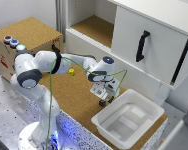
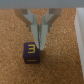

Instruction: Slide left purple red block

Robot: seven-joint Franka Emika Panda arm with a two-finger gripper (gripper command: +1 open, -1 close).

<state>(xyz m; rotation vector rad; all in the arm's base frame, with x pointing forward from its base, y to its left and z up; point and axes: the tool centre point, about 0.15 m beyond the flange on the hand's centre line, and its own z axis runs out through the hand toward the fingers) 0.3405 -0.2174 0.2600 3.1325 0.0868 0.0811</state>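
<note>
The purple red block (image 2: 31, 53) is a small dark purple cube with a yellow "3" on its top face, lying on the cork tabletop. In the exterior view the block (image 1: 102, 103) sits just under my gripper (image 1: 103, 98), close to the white tub (image 1: 129, 119). In the wrist view my gripper (image 2: 41, 43) has its fingers (image 2: 43, 34) pressed together and empty, with the tips down at the block's side edge, touching or nearly touching it.
A small yellow cube (image 1: 71, 72) lies farther back on the cork table (image 1: 69, 92). A white cabinet with a black handle (image 1: 142, 45) stands behind. A cork-topped box (image 1: 29, 31) with coloured buttons is at the exterior view's left.
</note>
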